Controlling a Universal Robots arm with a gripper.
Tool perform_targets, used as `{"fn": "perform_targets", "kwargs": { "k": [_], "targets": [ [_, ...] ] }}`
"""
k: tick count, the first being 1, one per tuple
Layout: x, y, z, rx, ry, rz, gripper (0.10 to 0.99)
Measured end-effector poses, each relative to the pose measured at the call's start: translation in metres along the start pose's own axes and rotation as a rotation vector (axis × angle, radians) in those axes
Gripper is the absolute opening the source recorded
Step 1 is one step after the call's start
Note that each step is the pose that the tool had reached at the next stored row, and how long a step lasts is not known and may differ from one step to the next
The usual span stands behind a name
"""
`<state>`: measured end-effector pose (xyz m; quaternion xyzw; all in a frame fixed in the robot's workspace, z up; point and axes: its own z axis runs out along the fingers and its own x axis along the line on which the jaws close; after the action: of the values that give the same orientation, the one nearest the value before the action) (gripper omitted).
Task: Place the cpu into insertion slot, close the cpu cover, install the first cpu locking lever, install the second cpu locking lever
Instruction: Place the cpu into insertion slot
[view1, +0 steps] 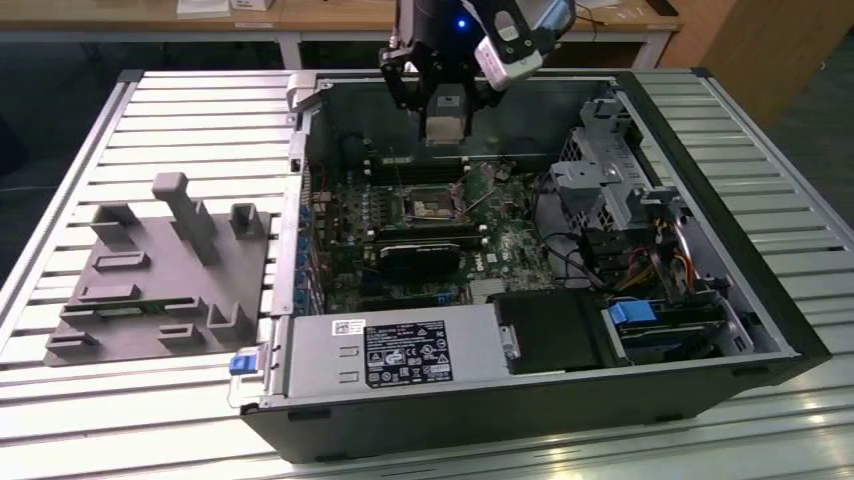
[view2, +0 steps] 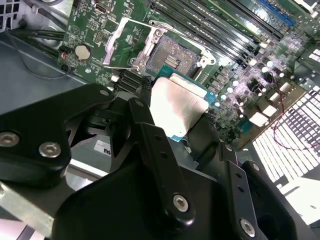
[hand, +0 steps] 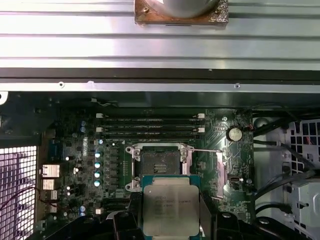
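Clamping the chip (hand: 167, 210) in my gripper (view1: 445, 138), I hang with the socket (view1: 434, 205) at six o'clock in the exterior view.

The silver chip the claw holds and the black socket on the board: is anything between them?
Nothing; in the second wrist view the cpu, shut in the gripper, hangs apart from the bare insertion slot, its cpu cover flipped open.
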<state>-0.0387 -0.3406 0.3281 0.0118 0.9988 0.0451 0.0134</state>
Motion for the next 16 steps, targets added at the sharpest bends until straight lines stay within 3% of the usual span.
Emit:
{"fn": "perform_targets", "kwargs": {
  "k": [16],
  "targets": [
    [0.0081, -0.0028, 0.0286, 0.0, -0.0177, -0.001, 0.541]
  ]
}}
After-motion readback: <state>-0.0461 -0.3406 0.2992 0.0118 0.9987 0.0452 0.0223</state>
